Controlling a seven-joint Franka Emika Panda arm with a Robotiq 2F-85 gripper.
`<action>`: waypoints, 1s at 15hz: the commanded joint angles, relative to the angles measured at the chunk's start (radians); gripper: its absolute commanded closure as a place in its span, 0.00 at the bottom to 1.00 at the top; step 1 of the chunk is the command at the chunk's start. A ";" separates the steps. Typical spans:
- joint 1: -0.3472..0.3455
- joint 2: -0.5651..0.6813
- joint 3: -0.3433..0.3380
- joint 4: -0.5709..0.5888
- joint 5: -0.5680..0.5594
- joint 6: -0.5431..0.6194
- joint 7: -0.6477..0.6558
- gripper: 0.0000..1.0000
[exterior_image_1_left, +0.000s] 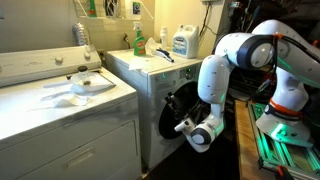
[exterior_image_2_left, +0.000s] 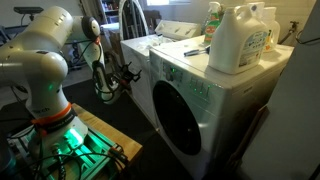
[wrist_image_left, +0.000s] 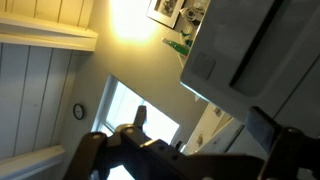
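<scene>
A white washer (exterior_image_1_left: 148, 95) fills the middle of the laundry room in both exterior views, its dark round door (exterior_image_2_left: 180, 125) set into the front panel. A second white machine (exterior_image_1_left: 60, 130) stands just beside it, with a pale cloth (exterior_image_1_left: 85, 85) lying on its lid. The white arm (exterior_image_1_left: 245, 50) bends down from its base in front of the washer. On the washer's top stand a large detergent jug (exterior_image_2_left: 240, 40) and, near it, a green bottle (exterior_image_1_left: 138, 40).

The gripper (exterior_image_1_left: 193, 133) hangs at about the door's mid height, near its left rim. In an exterior view the gripper (exterior_image_2_left: 110, 78) stands apart from the washer's front, touching nothing. The wrist view looks upward past the washer's white corner; there the gripper (wrist_image_left: 185, 150) shows its fingers (wrist_image_left: 92, 150) spread wide, released, with nothing between them.
</scene>
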 joint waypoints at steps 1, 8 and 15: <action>-0.134 -0.018 0.060 -0.032 -0.041 0.016 -0.047 0.00; -0.245 -0.030 0.060 -0.026 -0.064 -0.019 -0.050 0.00; -0.272 -0.071 0.040 -0.014 -0.080 -0.015 -0.046 0.00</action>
